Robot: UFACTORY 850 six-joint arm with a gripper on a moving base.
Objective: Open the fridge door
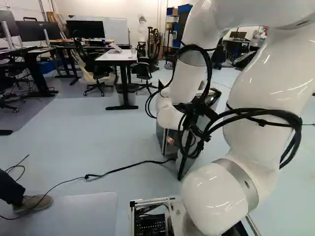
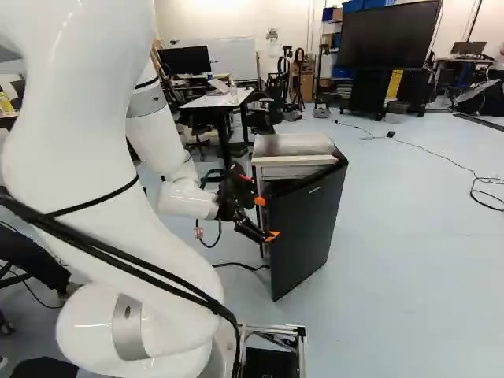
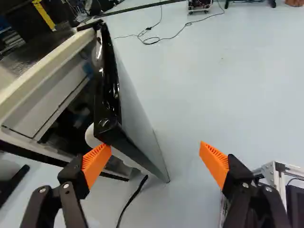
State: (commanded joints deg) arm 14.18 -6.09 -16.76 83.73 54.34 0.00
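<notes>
Arching forward and down, one glossy white tubular arm (image 2: 87, 142) carries one black two-fingered gripper (image 2: 266, 219), its two ribbed orange pads (image 3: 96, 164) apart, one beside the flat black door (image 2: 311, 228). One boxy cream-rimmed fridge (image 2: 295, 145), door ajar, stands at twelve o'clock; one white-topped table (image 1: 118, 56), eleven o'clock.

I've got a pale blue-gray floor (image 2: 402, 260) w/ the fridge (image 2: 293, 146) upright on it. Blk cable (image 1: 90, 176) runs along the floor from lower L of the left base view to nr the fridge. Another cable (image 2: 429, 151) trails over the floor at R of the right base view. Flat mat (image 1: 74, 216) at lower L of the left base view. White-topped table (image 1: 118, 55) + office chair (image 1: 101, 73) stand farther back.
</notes>
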